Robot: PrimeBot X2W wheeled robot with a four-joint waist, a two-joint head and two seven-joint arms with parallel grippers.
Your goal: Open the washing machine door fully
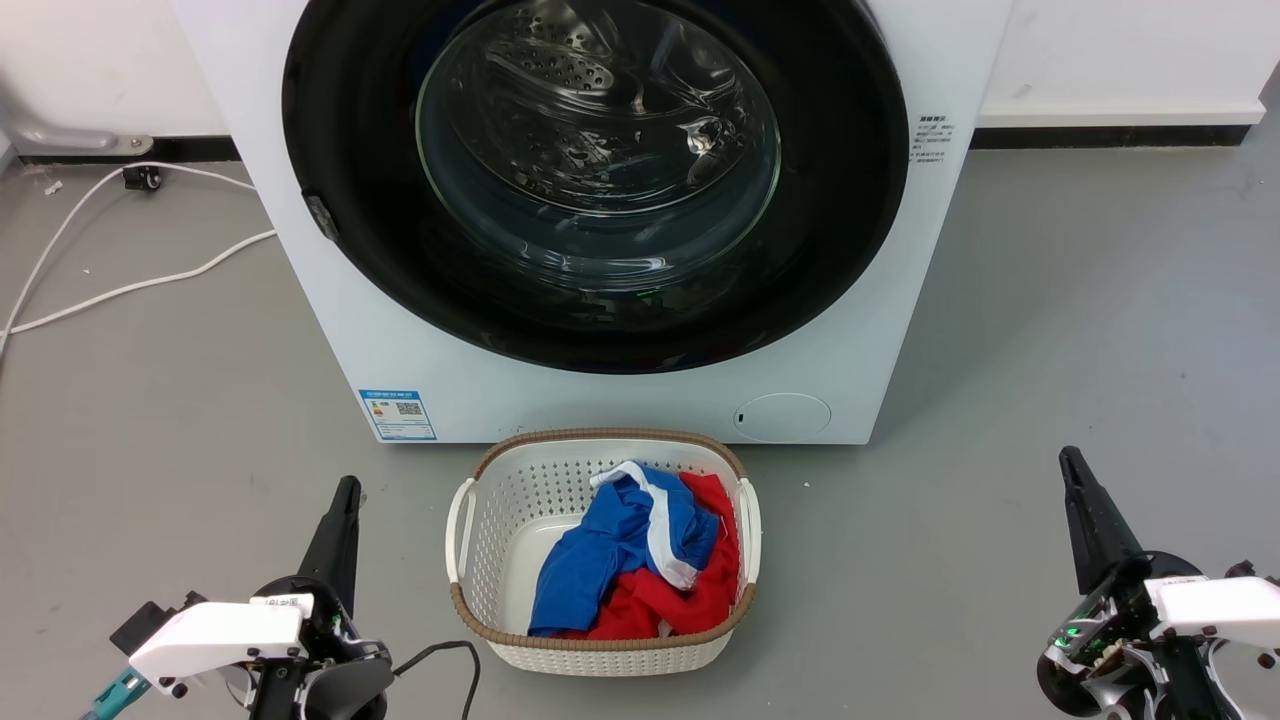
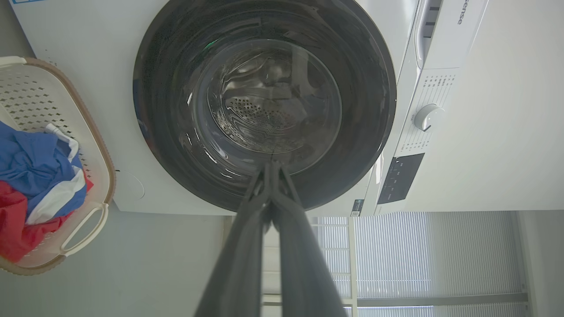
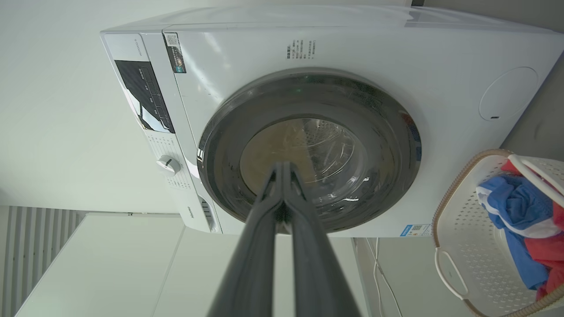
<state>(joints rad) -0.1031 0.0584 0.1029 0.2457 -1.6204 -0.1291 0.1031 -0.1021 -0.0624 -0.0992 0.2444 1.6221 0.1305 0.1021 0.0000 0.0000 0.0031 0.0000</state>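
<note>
We have the washing machine door (image 1: 596,175) shut, flush against the front of the white machine (image 1: 400,350), glass centre showing the steel drum (image 1: 565,65) behind it. Our left gripper (image 1: 346,498) sits low at the left over the grey floor (image 1: 1050,330), fingers pressed together with nothing between them, well apart from the door. Our right gripper (image 1: 1072,475) is at the lower right, same story: fingers together, empty, well apart from the door. In both wrist views we see the fingertips meeting and pointing toward the door glass. A white laundry basket (image 1: 500,500) stands on the floor just in front of the machine, between the two grippers, with blue cloth (image 1: 600,560) lying over red cloth (image 1: 700,600) inside. Small round white flap (image 1: 782,416) at the machine's lower right corner. White cable (image 1: 150,283) lies on the floor left of the machine.
</note>
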